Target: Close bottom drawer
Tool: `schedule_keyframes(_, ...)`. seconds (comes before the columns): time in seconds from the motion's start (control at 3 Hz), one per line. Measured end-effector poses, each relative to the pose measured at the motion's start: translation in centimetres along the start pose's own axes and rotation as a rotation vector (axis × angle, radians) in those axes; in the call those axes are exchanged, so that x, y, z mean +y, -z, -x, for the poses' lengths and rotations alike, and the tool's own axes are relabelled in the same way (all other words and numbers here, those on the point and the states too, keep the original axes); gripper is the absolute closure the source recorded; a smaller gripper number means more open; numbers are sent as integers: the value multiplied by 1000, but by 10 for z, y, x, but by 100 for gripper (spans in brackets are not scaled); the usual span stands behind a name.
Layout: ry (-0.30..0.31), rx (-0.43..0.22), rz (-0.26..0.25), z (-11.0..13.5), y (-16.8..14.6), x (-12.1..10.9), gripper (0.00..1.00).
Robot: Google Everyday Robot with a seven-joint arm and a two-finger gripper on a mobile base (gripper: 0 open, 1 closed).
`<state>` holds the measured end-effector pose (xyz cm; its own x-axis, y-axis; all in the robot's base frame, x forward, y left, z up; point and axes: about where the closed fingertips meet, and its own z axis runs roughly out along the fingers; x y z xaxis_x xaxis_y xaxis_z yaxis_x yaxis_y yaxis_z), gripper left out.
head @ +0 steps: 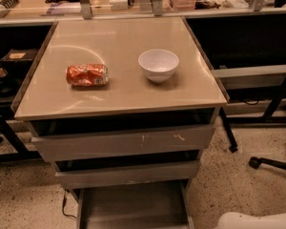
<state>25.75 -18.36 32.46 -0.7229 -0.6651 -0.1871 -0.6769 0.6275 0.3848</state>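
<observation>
The bottom drawer (pixel 133 207) stood open at the near foot of the cabinet, reaching farther toward the near edge than the two drawers above it, its flat grey floor and thin side walls in plain sight and its front cut off by the lower edge of the view. Just above it the middle drawer (pixel 128 174) stood out a little less, and above that the top drawer (pixel 119 144), the widest, stood out least and bore white scratch marks (pixel 178 137) on the right part of its front. All three lay under a beige table top (pixel 119 97) with a glossy surface. On that top a crushed orange can (pixel 86 75) lay on its side at the left, and a white bowl (pixel 158 65) stood upright to the right of it, the two well apart. The gripper lay outside the view, so its state could not be told; only a white rounded part of the robot (pixel 257 220) showed in the near right corner, to the right of the bottom drawer and not touching it. A dark cable (pixel 64 207) hung beside the cabinet's left leg over the speckled floor (pixel 24 202). The black foot of a chair (pixel 271 162) rested on the floor at the right. Along the far side ran a workbench (pixel 43 13) with assorted clutter on it.
</observation>
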Motion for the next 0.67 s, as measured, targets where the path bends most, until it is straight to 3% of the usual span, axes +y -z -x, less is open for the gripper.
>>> schedule_keyframes(0.67, -47, -105, 43, -9, -91, -35, 100)
